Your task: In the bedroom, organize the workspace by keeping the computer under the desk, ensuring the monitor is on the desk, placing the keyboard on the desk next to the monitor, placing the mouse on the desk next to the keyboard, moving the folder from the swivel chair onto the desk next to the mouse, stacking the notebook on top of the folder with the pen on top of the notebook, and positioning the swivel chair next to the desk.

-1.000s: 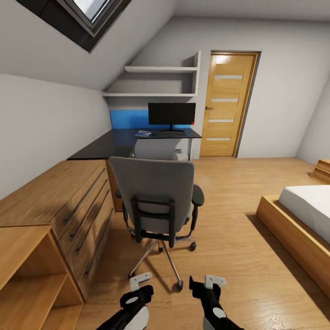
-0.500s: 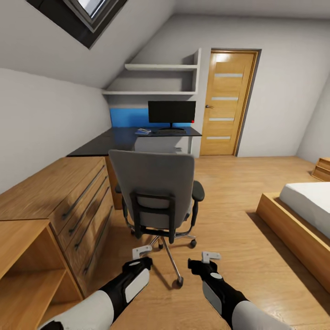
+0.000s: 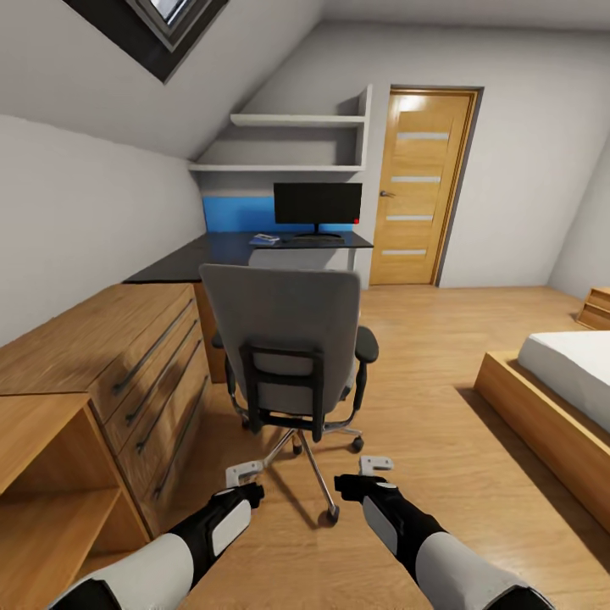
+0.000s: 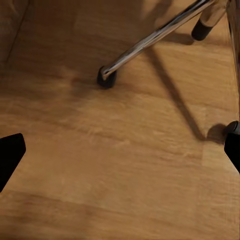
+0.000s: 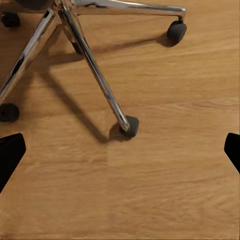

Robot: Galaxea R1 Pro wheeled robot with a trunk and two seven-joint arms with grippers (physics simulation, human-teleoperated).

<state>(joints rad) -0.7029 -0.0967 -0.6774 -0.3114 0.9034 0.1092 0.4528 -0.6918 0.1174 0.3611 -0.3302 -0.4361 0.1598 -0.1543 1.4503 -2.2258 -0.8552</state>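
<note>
The swivel chair [image 3: 284, 339] stands on the wood floor just ahead with its grey back toward me, so its seat and anything on it are hidden. Beyond it is the black desk [image 3: 191, 258] with the monitor [image 3: 318, 203] on it, the keyboard [image 3: 315, 240] at the monitor's foot, and a small flat bluish item [image 3: 265, 240] too small to identify. A strip of the grey computer [image 3: 301, 258] shows under the desk. My left gripper [image 3: 244, 476] [image 4: 120, 150] and right gripper [image 3: 364, 474] [image 5: 120, 152] are open and empty, low behind the chair's chrome base [image 5: 95, 75] and a caster [image 4: 106, 77].
A wooden drawer chest [image 3: 110, 356] and an open shelf unit [image 3: 51, 474] line the left wall. A bed [image 3: 559, 398] stands at the right. A wooden door [image 3: 419, 191] is right of the desk, and wall shelves [image 3: 296, 123] hang above it. Open floor lies between the chair and the bed.
Both arms have stretched forward, farther into view toward the chair's base. The whole picture has shifted slightly, so the camera moved. The chair and the things on the desk look unmoved.
</note>
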